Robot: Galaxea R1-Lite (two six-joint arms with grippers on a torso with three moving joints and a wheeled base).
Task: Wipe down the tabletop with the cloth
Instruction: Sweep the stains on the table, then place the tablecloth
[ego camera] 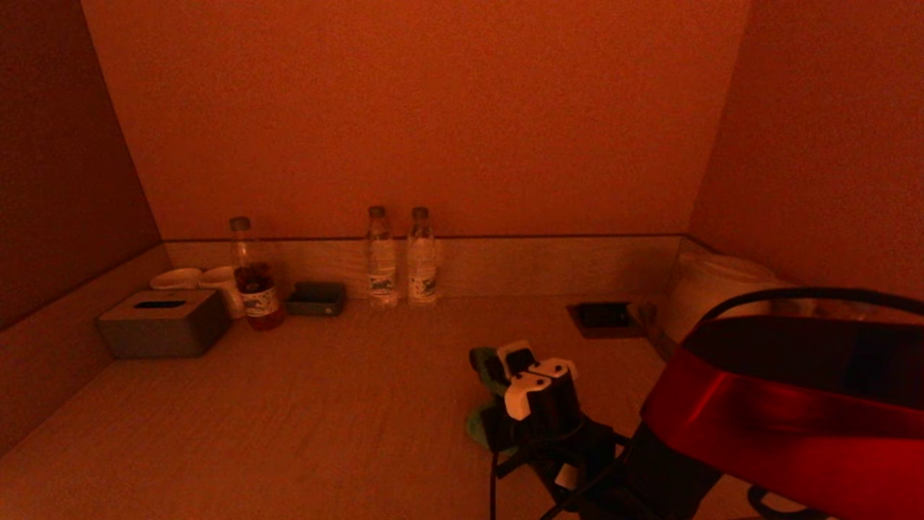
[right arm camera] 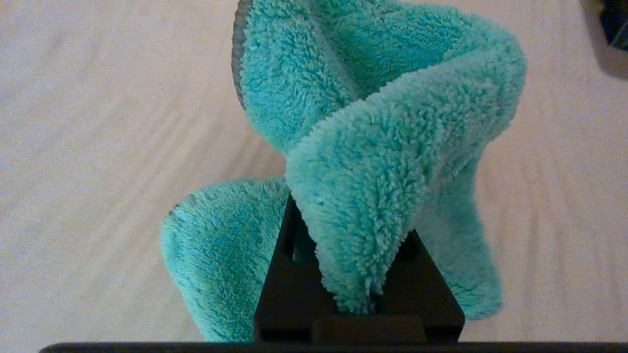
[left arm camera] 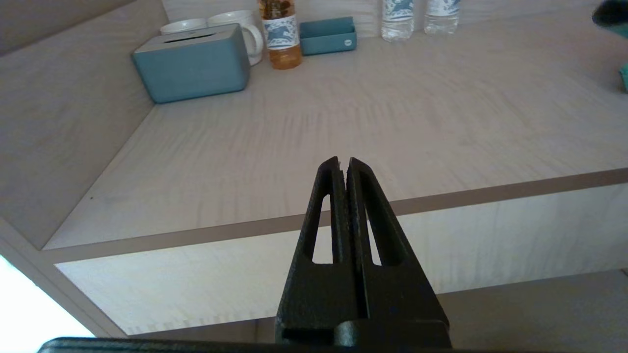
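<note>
A fluffy teal cloth [right arm camera: 373,127] is bunched in my right gripper [right arm camera: 351,245], whose jaws are shut on a fold of it. In the head view the cloth [ego camera: 482,426] shows green beneath the right gripper [ego camera: 498,404], low over the pale wooden tabletop [ego camera: 325,404] right of centre. My left gripper [left arm camera: 342,164] is shut and empty, held in front of the tabletop's front edge [left arm camera: 490,193], out of the head view. A corner of the cloth shows in the left wrist view [left arm camera: 623,78].
Along the back wall stand a tissue box [ego camera: 164,322], two white mugs [ego camera: 198,282], a bottle of dark drink [ego camera: 254,278], a small tray [ego camera: 316,298] and two water bottles [ego camera: 401,256]. A recessed socket [ego camera: 605,318] lies at the right. Walls enclose left and right.
</note>
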